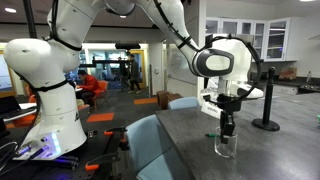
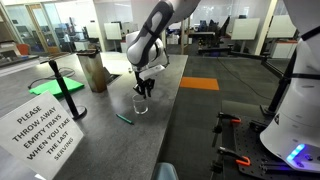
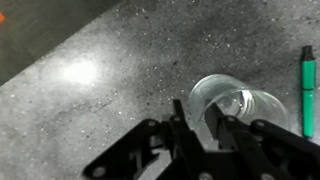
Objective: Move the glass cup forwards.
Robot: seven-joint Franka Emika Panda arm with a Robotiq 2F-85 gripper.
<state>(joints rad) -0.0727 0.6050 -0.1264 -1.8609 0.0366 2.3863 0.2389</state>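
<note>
Gripper [image 1: 228,128] hangs vertical over the cup [image 1: 226,146], fingertips down at rim level. In the wrist view the gripper [image 3: 198,116] has its fingers [image 3: 180,128] drawn nearly together, w/ the cup's [image 3: 228,100] near wall between them: one finger outside the glass, the other inside. Only a narrow gap is left, but it isn't yet clamped on the wall.

Cup stands upright on the grey speckled table [image 1: 185,130], base flat on the top, near the table edge in an exterior view [image 2: 141,104]. Nothing visible inside it.

Green pen [image 2: 124,118] lies flat on the table just beside the cup, not touching; the wrist view shows it at the frame's right edge [image 3: 307,85], apart from the glass.

White sign [image 2: 45,128] w/ black lettering stands well apart from the cup, toward the camera. Black post [image 2: 55,78] w/ round base stands further back on the same table; an exterior view also shows it [image 1: 267,98] behind the gripper. Brown obj [image 2: 95,72] stands next to the post; can't tell what it is.

Orange patch [image 2: 200,85] on the floor beyond the table.
</note>
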